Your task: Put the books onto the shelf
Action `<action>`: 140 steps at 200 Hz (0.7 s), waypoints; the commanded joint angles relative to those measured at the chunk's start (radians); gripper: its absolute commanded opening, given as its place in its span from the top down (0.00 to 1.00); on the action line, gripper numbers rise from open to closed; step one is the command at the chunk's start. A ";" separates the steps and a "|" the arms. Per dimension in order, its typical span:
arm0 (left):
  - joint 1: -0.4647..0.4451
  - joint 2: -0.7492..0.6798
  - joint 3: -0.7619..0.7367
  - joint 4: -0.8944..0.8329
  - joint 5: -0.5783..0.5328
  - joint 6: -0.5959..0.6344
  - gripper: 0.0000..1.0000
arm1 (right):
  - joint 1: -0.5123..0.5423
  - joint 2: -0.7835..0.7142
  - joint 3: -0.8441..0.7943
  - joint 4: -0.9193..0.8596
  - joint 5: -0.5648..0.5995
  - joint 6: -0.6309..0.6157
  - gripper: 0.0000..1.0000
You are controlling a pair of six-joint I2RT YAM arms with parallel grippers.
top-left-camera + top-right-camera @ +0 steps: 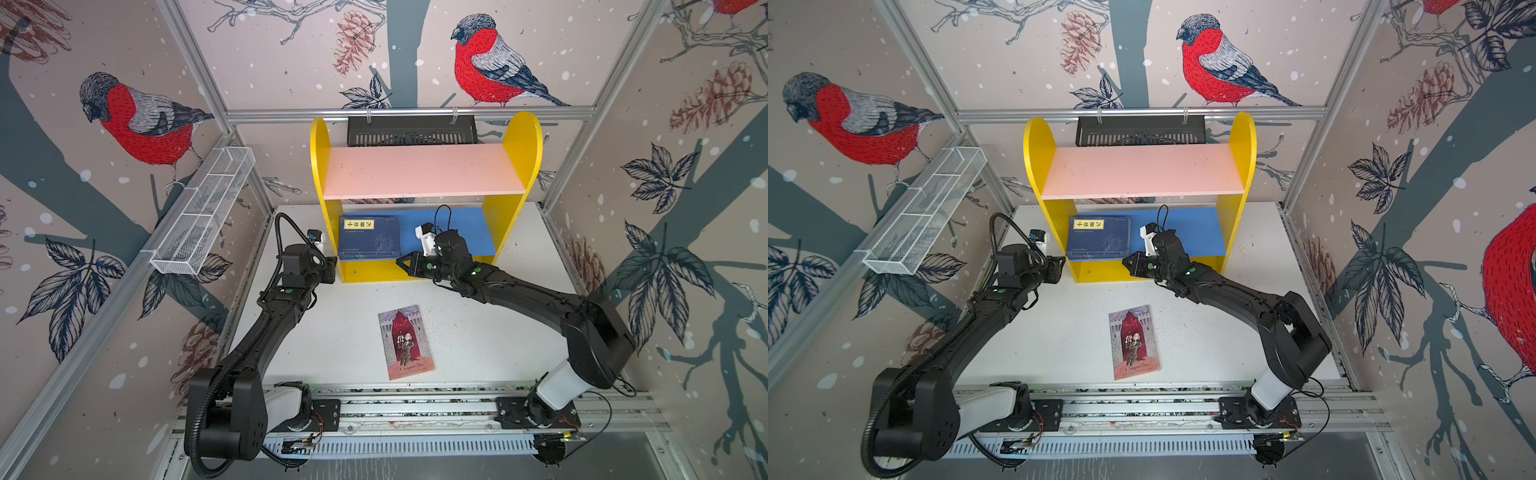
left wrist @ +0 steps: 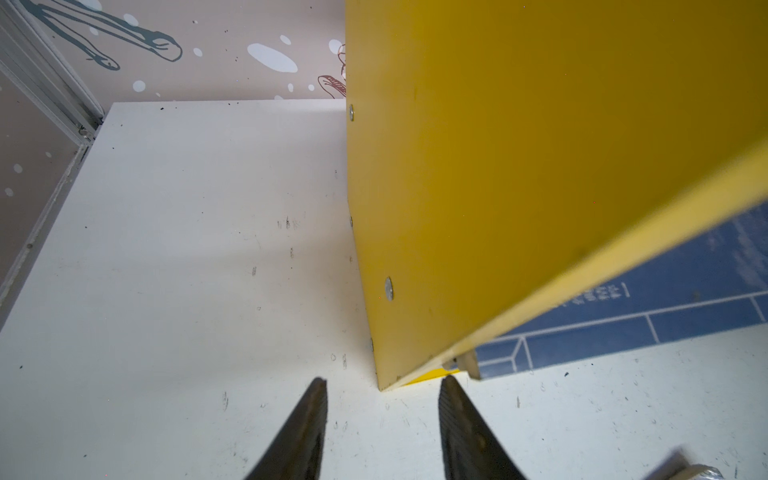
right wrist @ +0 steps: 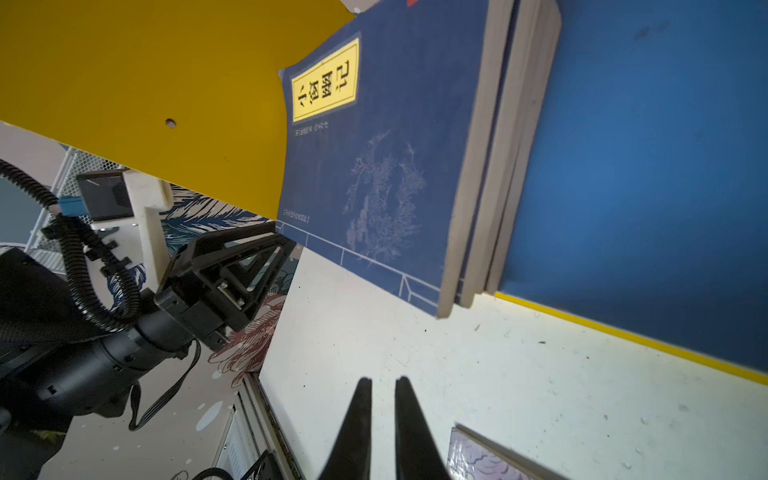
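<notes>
A stack of dark navy books (image 1: 370, 243) (image 1: 1098, 239) (image 3: 374, 166) lies flat on the left of the shelf's blue lower board (image 1: 465, 232) (image 3: 644, 166), its front edge jutting slightly past the board. The pink upper board (image 1: 424, 170) is bare. The red-and-grey Hamlet book (image 1: 405, 343) (image 1: 1133, 343) lies flat on the white table. My right gripper (image 1: 399, 262) (image 3: 382, 380) hovers just right of the stack's front corner, its jaws all but together and holding nothing. My left gripper (image 1: 330, 270) (image 2: 382, 384) is open and empty at the yellow left side panel's (image 2: 498, 166) front corner.
A white wire-mesh tray (image 1: 203, 212) hangs on the left wall. A black slotted basket (image 1: 411, 131) hangs behind the shelf. The arms' base rail (image 1: 415, 409) runs along the table's front edge. Patterned walls close in the table on three sides.
</notes>
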 commanded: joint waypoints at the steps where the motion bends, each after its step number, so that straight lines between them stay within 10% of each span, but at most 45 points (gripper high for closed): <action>1: 0.002 -0.003 0.005 0.001 0.021 -0.001 0.55 | 0.002 0.026 0.023 0.013 -0.013 -0.021 0.86; 140: 0.002 -0.008 0.002 0.012 0.022 -0.009 0.54 | -0.022 0.118 0.115 -0.033 -0.012 -0.039 0.85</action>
